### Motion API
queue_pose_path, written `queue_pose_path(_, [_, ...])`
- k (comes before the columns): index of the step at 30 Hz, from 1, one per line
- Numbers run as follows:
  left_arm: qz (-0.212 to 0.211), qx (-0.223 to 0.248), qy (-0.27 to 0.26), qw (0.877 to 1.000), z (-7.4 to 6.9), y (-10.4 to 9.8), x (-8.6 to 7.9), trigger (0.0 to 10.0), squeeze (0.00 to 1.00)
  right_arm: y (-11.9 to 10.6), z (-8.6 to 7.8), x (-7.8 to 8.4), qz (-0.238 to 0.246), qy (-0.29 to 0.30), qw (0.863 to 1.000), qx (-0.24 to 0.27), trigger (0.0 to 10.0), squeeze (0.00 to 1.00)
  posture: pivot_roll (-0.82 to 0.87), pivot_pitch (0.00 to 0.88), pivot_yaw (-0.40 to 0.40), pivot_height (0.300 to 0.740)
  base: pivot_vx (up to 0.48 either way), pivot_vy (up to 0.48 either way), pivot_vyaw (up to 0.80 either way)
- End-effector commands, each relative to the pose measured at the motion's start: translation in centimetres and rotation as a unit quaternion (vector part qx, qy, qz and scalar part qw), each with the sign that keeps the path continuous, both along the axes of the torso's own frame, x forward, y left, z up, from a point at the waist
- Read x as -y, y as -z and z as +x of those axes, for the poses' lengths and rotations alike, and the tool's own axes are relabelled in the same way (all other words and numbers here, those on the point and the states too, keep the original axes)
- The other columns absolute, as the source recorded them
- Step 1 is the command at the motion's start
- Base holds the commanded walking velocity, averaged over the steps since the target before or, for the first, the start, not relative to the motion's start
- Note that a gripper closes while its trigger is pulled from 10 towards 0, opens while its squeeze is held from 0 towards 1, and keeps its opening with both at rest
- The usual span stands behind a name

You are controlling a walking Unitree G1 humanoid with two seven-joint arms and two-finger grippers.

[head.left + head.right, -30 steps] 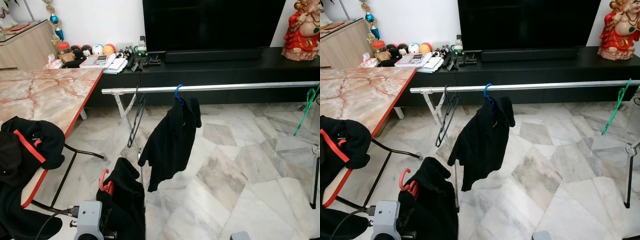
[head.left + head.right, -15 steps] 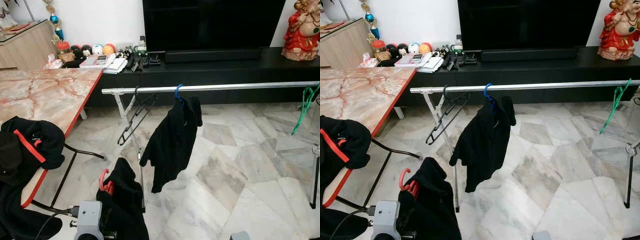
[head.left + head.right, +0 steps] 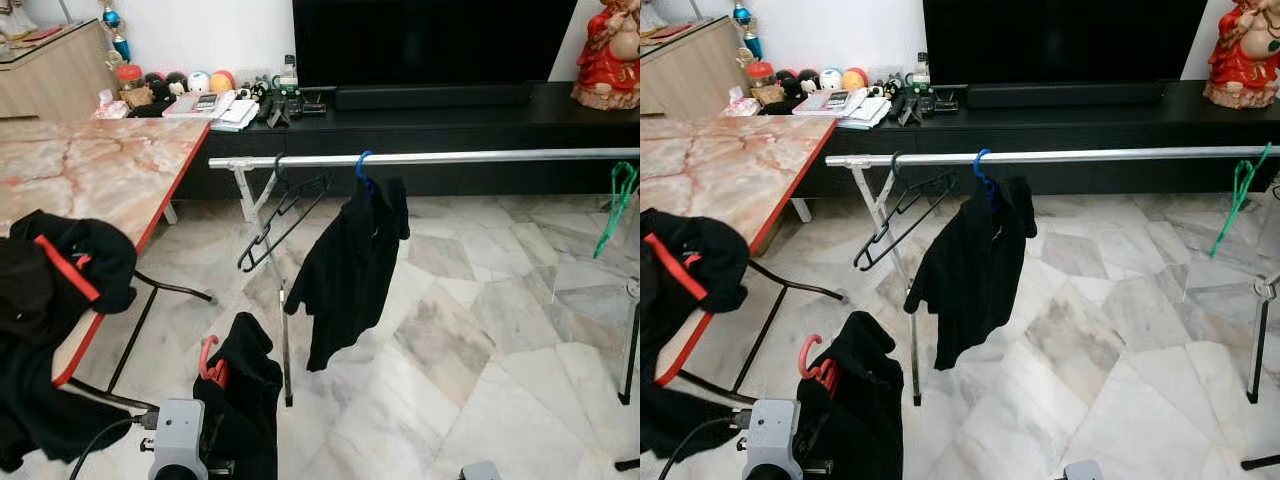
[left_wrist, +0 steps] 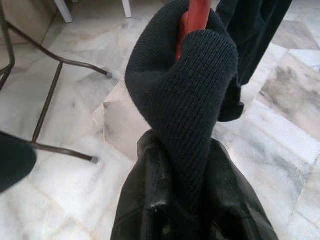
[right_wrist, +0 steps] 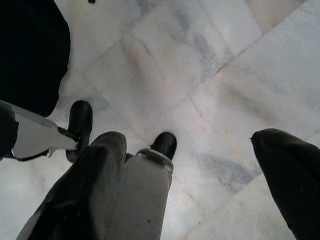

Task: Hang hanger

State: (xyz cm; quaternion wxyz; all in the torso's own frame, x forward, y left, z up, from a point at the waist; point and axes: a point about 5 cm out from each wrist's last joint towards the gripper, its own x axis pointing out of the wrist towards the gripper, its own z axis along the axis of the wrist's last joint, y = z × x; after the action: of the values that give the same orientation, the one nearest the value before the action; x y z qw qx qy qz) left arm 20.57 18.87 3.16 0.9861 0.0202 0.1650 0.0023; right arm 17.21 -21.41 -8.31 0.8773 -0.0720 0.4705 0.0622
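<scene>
I am looking down from the robot's head at a long silver metal clothes rail that runs across a pale marble floor, in front of a low black television cabinet. On the rail hang an empty black wire hanger, a black garment on a blue hanger, and, far towards the right, a green hanger. Low in my view, near the left arm, the red plastic hanger carries a black knitted garment, well below the rail and apart from it. In the left wrist view, the left gripper has its black fingers clenched around that knitted cloth, and the red hanger's stem rises out of the folds above them. In the right wrist view, the right gripper hangs over bare floor with its fingers spread apart, grasping nothing. To my left, a pink marble table with a red edge bears a heap of dark clothing.
</scene>
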Motion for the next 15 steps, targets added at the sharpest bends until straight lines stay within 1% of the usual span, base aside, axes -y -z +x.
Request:
queue_pose_path(1, [0.001, 0.030, -0.001, 1.000, 0.32, -1.05, -0.09, 10.0, 0.00, 0.14, -0.32, 0.06, -0.001, 0.002, 1.000, -0.005, 10.0, 0.00, 0.08, 0.040, 0.051, 0.740, -0.266, 0.000, 0.00])
queue_pose_path(15, [0.000, 0.033, 0.003, 0.999, 0.51, -1.29, 0.10, 10.0, 0.00, 0.18, -0.39, 0.04, -0.001, 0.003, 1.000, -0.005, 10.0, 0.00, 0.08, 0.035, 0.052, 0.740, -0.262, 0.000, 0.00])
